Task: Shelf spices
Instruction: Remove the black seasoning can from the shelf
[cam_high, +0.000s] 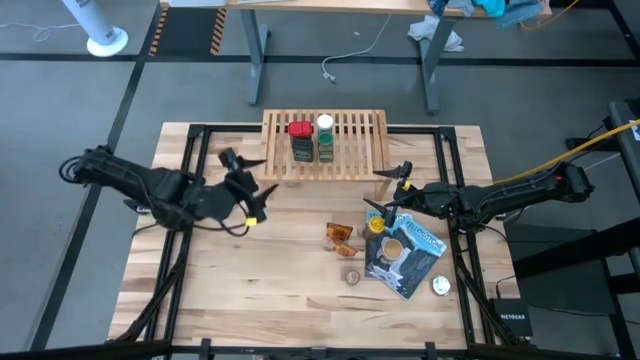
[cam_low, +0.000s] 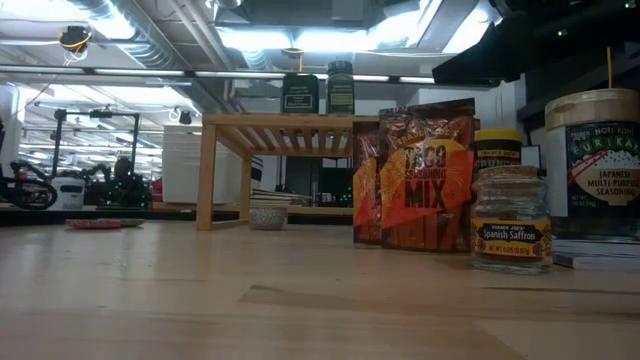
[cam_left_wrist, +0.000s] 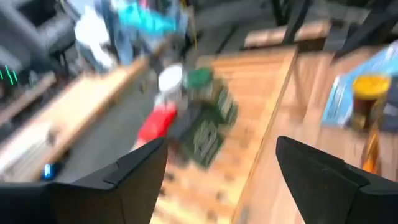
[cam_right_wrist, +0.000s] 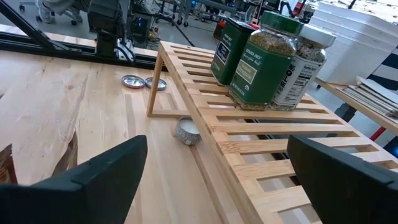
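The shelf (cam_high: 352, 146) stands at the table's far middle. On its slats stand a red-capped jar (cam_high: 299, 130), a white-capped jar (cam_high: 325, 122), a dark tin (cam_right_wrist: 233, 40) and a green-capped jar (cam_right_wrist: 267, 53). My left gripper (cam_high: 252, 176) hovers open off the shelf's left front corner, holding nothing. My right gripper (cam_high: 387, 189) is open by the shelf's right front corner, also with nothing in it. Orange packets (cam_high: 342, 238), a yellow-capped jar (cam_high: 377, 224), a tan-capped jar (cam_high: 393, 248) and a small saffron jar (cam_low: 511, 220) rest on the table.
A blue-and-black book (cam_high: 412, 262) lies at the right under the tan-capped jar. Two silver discs (cam_right_wrist: 132, 81) lie by the shelf's leg, and a small round tin (cam_right_wrist: 187, 130) sits under the shelf. A white disc (cam_high: 441, 285) lies near the right front.
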